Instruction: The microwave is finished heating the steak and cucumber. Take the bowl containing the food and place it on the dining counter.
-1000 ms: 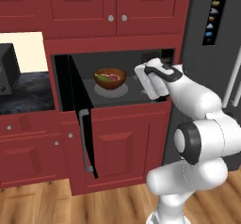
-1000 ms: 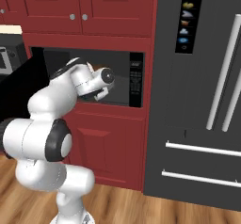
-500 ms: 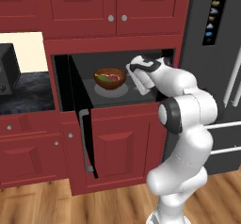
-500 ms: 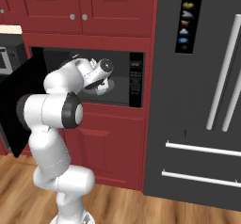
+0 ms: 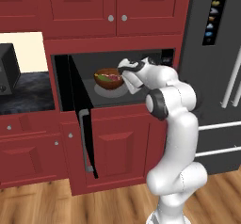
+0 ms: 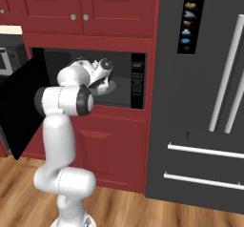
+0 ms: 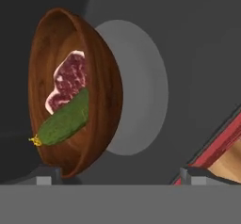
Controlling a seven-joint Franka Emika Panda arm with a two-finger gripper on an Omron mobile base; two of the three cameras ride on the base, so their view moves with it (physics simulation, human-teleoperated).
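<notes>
The microwave stands with its door swung out to the left, and its control panel faces the room. Inside, the brown bowl rests on the grey turntable. The bowl holds the steak and the cucumber. My gripper reaches into the cavity just right of the bowl, close to its rim. In the hand view the gripper is open, with one fingertip below the bowl's rim and nothing between the fingers. The dining counter is out of view.
A tall dark fridge stands right of the microwave. A small black box with knobs sits on the dark worktop to the left. Red cabinets hang above, and the door's bar handle juts out over the wooden floor.
The arm has stretched further into the microwave, carrying the hand leftward up to the bowl. The gripper has stayed open and the bowl has not moved.
</notes>
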